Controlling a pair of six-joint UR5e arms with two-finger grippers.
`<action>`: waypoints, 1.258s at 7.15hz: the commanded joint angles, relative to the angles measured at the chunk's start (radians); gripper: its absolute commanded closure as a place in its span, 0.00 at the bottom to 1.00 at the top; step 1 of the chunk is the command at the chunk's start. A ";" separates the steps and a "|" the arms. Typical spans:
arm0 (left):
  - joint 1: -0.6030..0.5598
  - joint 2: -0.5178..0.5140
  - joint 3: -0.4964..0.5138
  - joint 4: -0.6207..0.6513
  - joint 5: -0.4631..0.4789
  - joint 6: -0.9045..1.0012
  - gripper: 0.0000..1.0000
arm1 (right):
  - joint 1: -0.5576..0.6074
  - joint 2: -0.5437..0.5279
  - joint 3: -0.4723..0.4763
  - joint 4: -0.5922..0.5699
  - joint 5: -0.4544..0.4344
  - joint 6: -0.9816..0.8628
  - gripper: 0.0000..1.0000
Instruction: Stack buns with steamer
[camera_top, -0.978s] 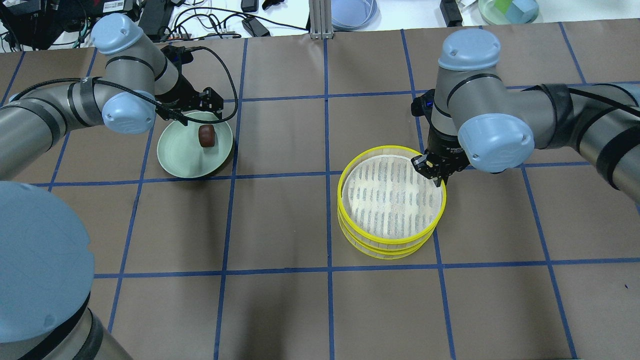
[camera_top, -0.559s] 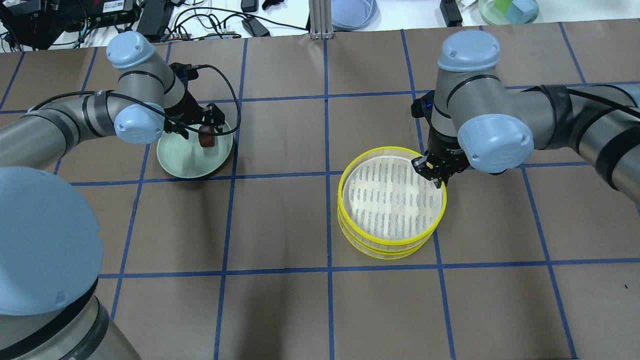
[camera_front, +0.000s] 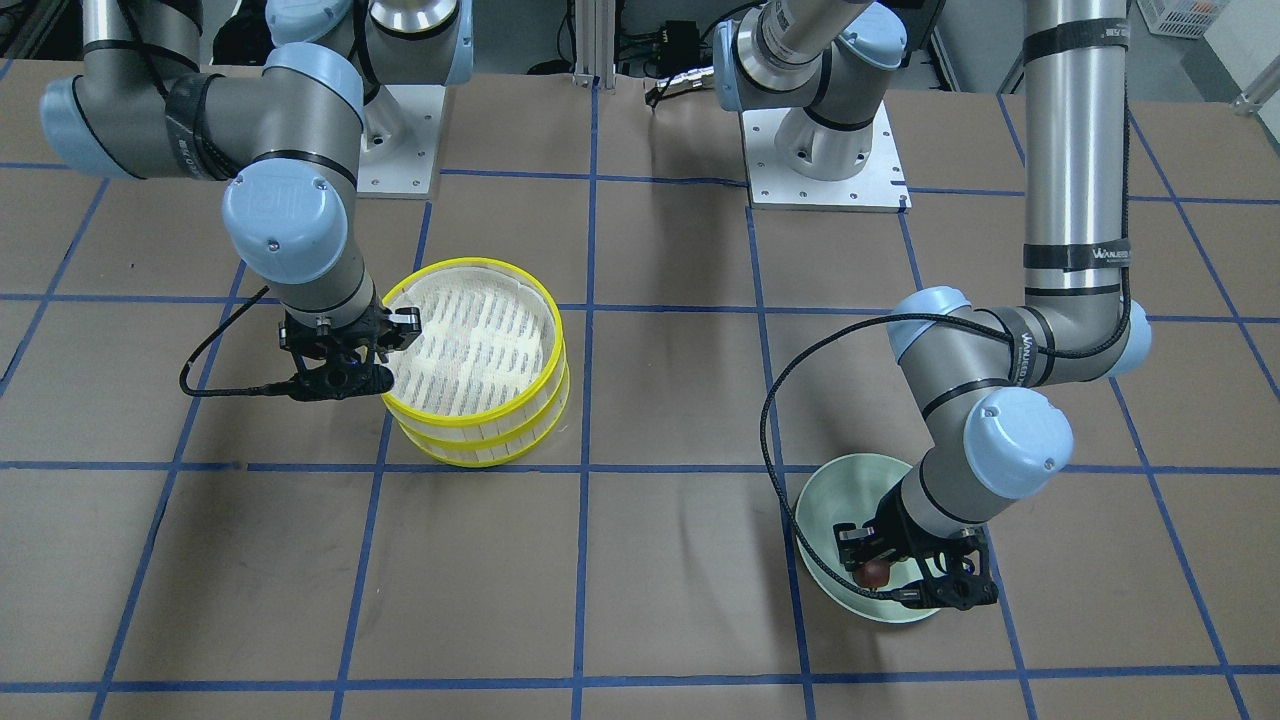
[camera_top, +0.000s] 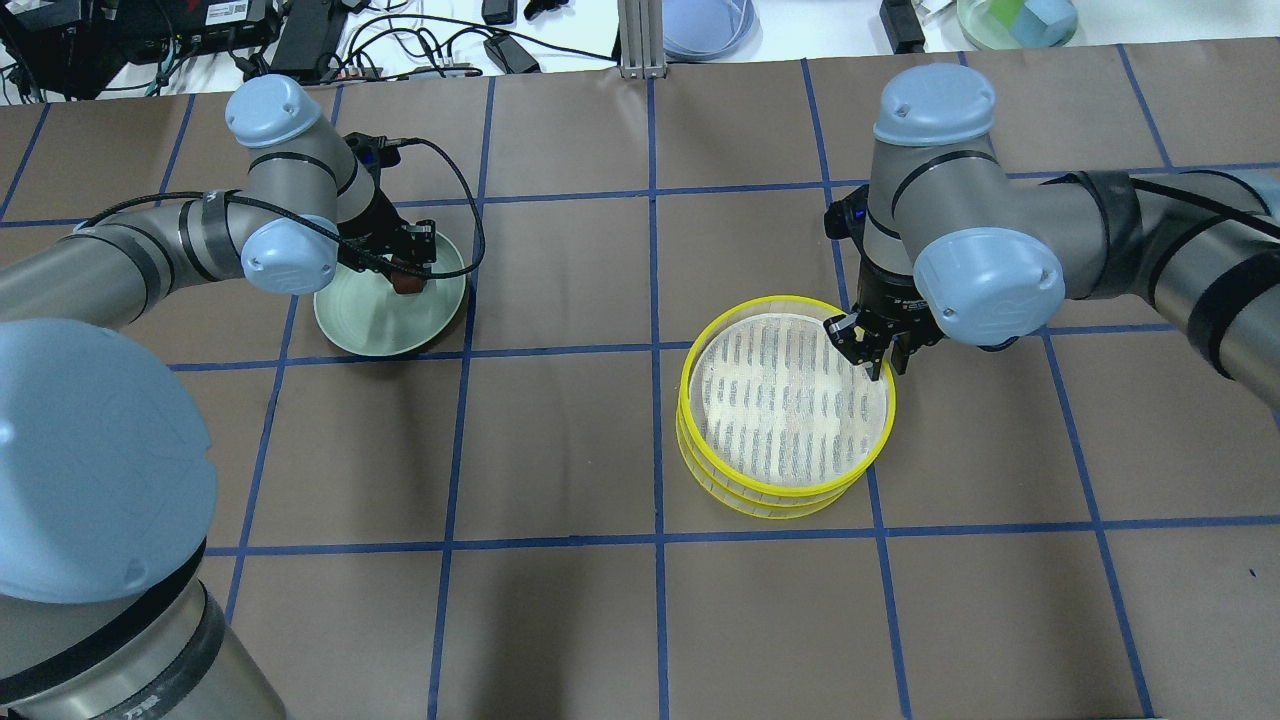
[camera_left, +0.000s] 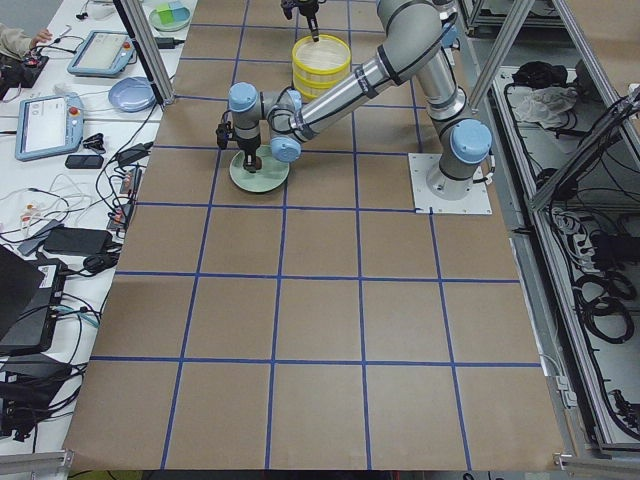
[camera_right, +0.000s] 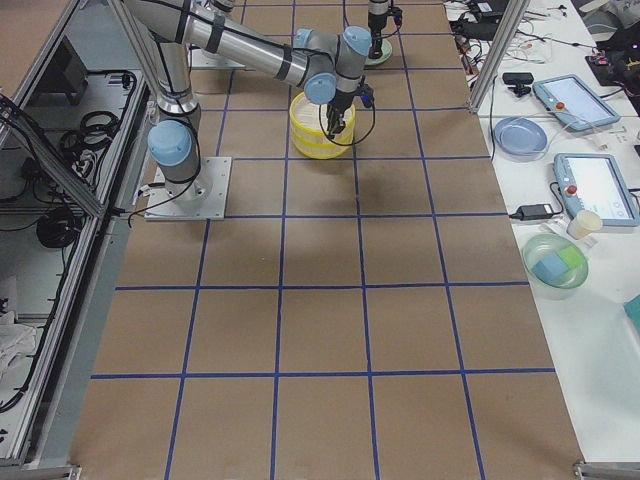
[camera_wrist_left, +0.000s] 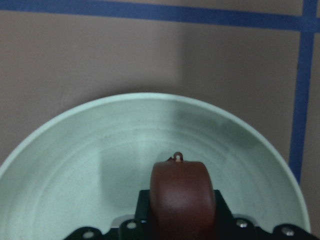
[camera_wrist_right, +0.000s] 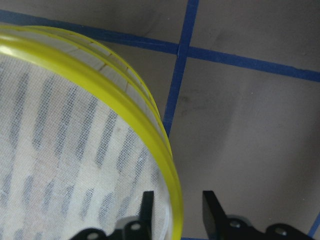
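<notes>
A dark reddish-brown bun (camera_top: 406, 285) lies on the pale green plate (camera_top: 365, 325) at the table's far left. My left gripper (camera_top: 405, 272) is down in the plate, and its fingers are closing around the bun's sides (camera_wrist_left: 182, 192). The bun also shows in the front view (camera_front: 875, 572). The yellow-rimmed mesh steamer (camera_top: 785, 400) stands as stacked tiers right of centre. My right gripper (camera_top: 878, 362) straddles the top tier's far right rim (camera_wrist_right: 167, 165), opening. The cream-white bun is out of view.
Brown paper with a blue tape grid covers the table. The arm bases (camera_front: 825, 150) stand at the robot's edge. Beyond the far edge lie cables, a blue plate (camera_top: 705, 25) and a green bowl (camera_top: 1015, 20).
My left gripper has come down around the brown bun. My right gripper and the top steamer tier have shifted slightly together.
</notes>
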 joint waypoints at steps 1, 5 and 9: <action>0.000 0.016 0.014 0.003 -0.001 0.021 0.81 | -0.001 0.000 -0.002 0.000 0.001 0.006 0.24; -0.113 0.174 0.008 -0.032 0.037 -0.064 0.84 | -0.003 -0.057 -0.200 0.015 0.053 0.092 0.05; -0.383 0.351 0.014 -0.203 0.043 -0.468 0.83 | -0.014 -0.229 -0.417 0.269 0.062 0.126 0.01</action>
